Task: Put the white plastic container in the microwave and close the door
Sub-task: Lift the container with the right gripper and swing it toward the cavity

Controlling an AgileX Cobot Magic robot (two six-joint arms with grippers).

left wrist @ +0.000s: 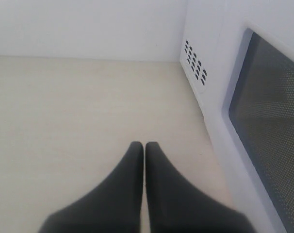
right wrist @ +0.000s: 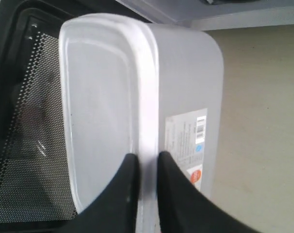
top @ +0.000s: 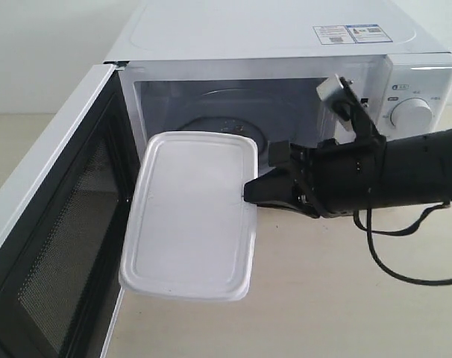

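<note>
Pinching the lid rim of the white plastic container [top: 192,212], the right tool [top: 248,192] holds it, narrow-jawed, above the surface [top: 345,313], tilted, its far end at the mouth of the microwave [top: 271,33]. The door [top: 54,224] stands swung open, its mesh face just beside the container's left edge. A glass plate [top: 211,123] lies inside the cavity. The left tool [left wrist: 144,150] hangs outside the door, fingers pressed together, holding nothing.

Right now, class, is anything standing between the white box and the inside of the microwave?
Nothing visible. The door is swung wide open to the left, and the opening of the microwave behind the box looks clear. The right gripper holds the box by its rim.
</note>
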